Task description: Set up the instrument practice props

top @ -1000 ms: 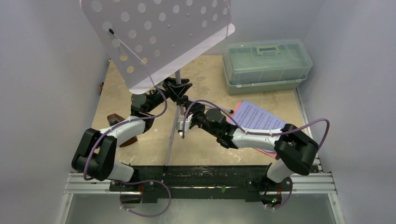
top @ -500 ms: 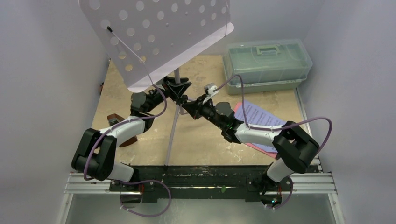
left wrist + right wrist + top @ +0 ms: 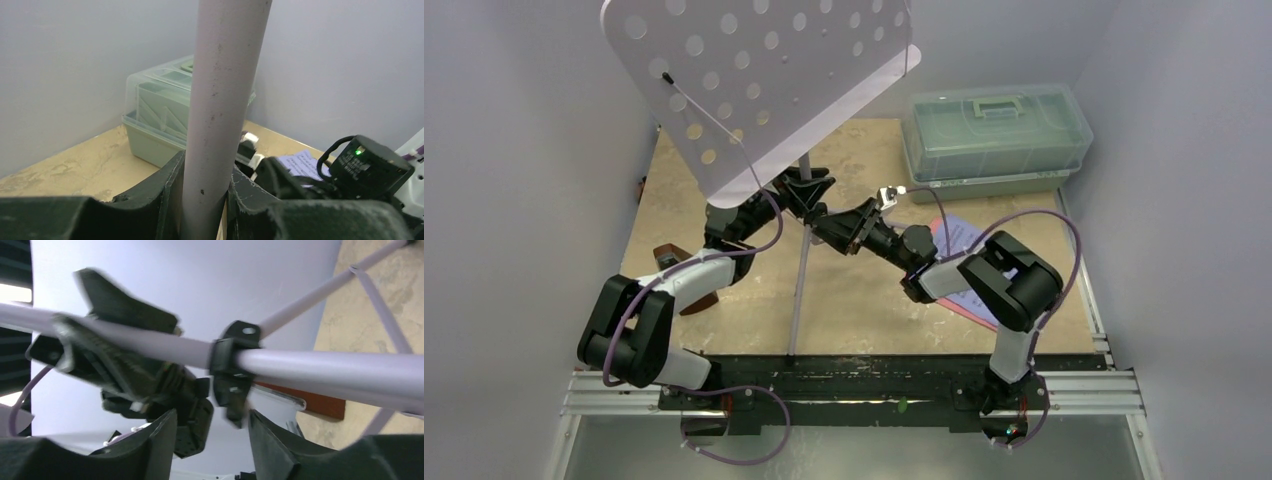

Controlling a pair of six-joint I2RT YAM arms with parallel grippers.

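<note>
Presently the lavender perforated music stand (image 3: 764, 80), upright at mid-table, is being erected: its pole (image 3: 220, 100) is clamped by the left gripper (image 3: 205, 192), while the right gripper (image 3: 210, 437) is held with jaws apart beside the black collar (image 3: 234, 365). Next, closing on that collar is judged necessary.

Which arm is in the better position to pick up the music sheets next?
Right, probably. The music sheets lie on that side, and the right gripper is open. The left gripper is shut on the stand pole, so letting go might tip it.
</note>
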